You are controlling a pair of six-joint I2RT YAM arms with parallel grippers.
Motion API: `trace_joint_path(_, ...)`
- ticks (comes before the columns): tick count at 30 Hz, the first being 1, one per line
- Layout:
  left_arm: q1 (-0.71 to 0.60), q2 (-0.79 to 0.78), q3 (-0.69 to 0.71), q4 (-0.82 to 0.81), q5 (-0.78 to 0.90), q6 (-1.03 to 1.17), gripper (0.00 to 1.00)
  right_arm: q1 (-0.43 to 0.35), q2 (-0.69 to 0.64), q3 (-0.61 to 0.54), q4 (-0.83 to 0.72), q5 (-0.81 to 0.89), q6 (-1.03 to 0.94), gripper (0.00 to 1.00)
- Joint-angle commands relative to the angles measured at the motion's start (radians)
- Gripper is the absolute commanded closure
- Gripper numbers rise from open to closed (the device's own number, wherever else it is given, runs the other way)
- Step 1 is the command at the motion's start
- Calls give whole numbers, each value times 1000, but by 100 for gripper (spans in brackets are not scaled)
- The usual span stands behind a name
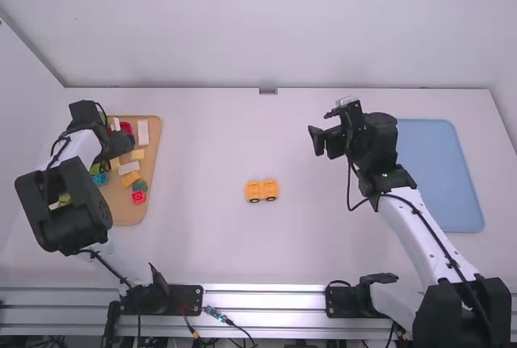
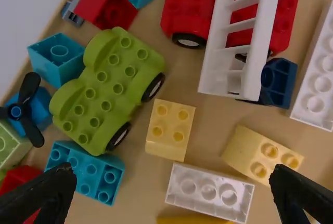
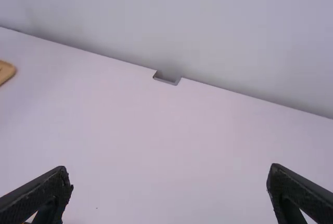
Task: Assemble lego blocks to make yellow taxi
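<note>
A yellow-orange wheeled car base [image 1: 262,190] stands at the table's middle. My left gripper [image 1: 118,143] is over the wooden board of blocks. In the left wrist view this left gripper [image 2: 174,174] is open above pale yellow blocks [image 2: 170,130] [image 2: 263,155], a white block [image 2: 209,193] and a partly hidden orange-yellow one [image 2: 195,219]. None of them is held. Right of the car base and farther up the table, my right gripper [image 1: 325,132] hangs over bare table. Seen from its wrist, the right gripper [image 3: 170,174] is open, with nothing between its fingers.
The wooden board [image 1: 125,212] also carries a green wheeled base [image 2: 106,91], red wheeled pieces [image 2: 190,8], a white ladder piece [image 2: 221,42], a long white block [image 2: 320,81] and several teal blocks [image 2: 89,171]. A blue tray [image 1: 440,174] lies at the right.
</note>
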Motion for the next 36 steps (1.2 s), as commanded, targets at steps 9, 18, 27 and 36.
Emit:
trace_joint_path(9, 16, -19, 11, -17, 111, -2, 1, -1, -21, -8, -7, 7, 4, 1)
trace_joint_path(18, 36, 31, 109, -144, 113, -26, 1, -1, -21, -8, -25, 7, 3, 1)
trace_joint_path(27, 89, 104, 147, -179, 220, 27, 1, -1, -21, -8, -23, 4, 4, 1)
trace_joint_path(36, 80, 121, 155, -170, 195, 53, 1, -1, -21, -8, -24, -20, 3, 1)
